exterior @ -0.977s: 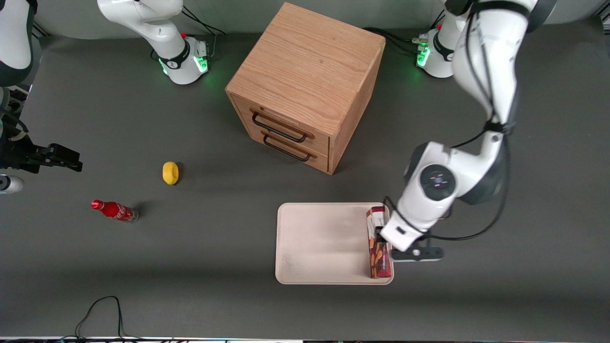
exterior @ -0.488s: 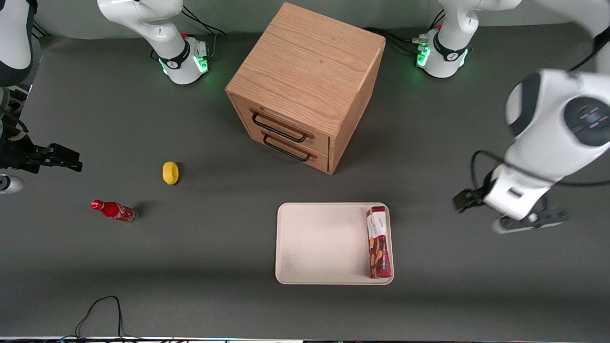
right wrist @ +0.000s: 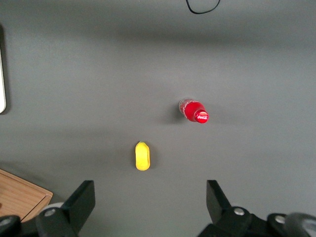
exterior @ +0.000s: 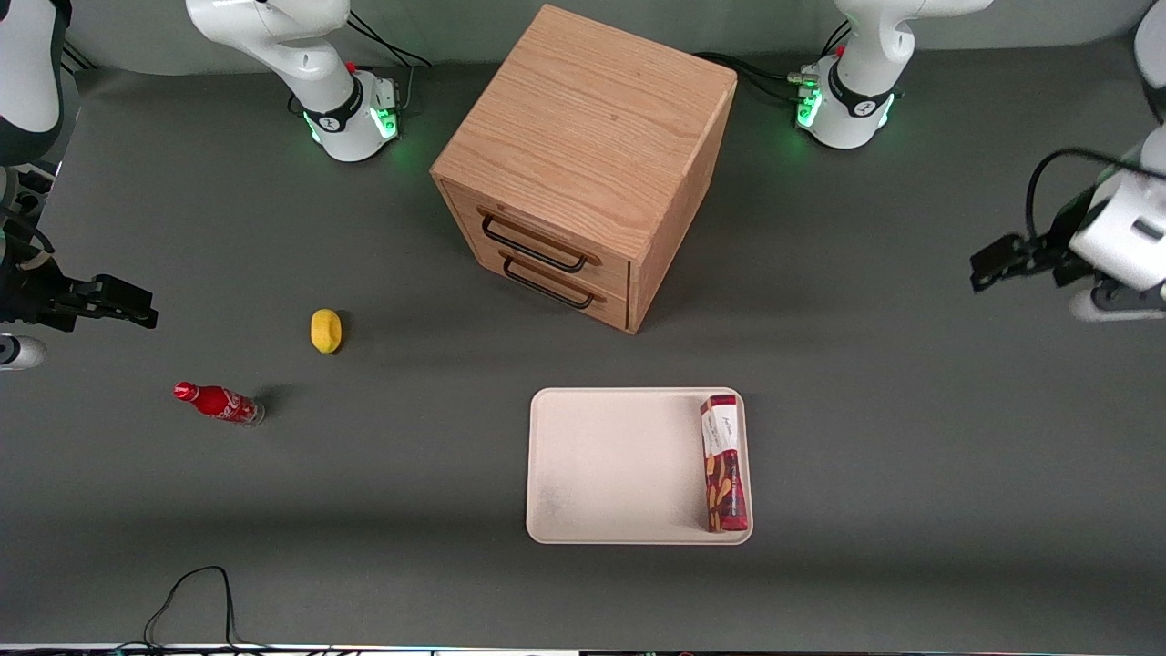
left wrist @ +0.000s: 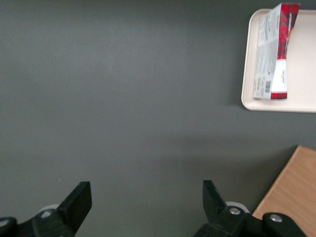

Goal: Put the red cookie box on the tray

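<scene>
The red cookie box (exterior: 724,463) lies in the cream-white tray (exterior: 619,465), along the rim nearest the working arm's end, its white end panel pointing away from the front camera. The box (left wrist: 274,52) and a corner of the tray (left wrist: 296,101) also show in the left wrist view. My left gripper (exterior: 988,258) is open and empty, raised above bare table toward the working arm's end, well apart from the tray; its fingers (left wrist: 79,200) stand wide apart over the dark mat.
A wooden two-drawer cabinet (exterior: 583,164) stands farther from the front camera than the tray; its corner shows in the left wrist view (left wrist: 291,192). A yellow lemon-like object (exterior: 325,330) and a small red cola bottle (exterior: 217,402) lie toward the parked arm's end.
My left gripper has let go of the cookie box, which stays on the tray. The gripper has risen and pulled away toward the working arm's end, farther from the front camera.
</scene>
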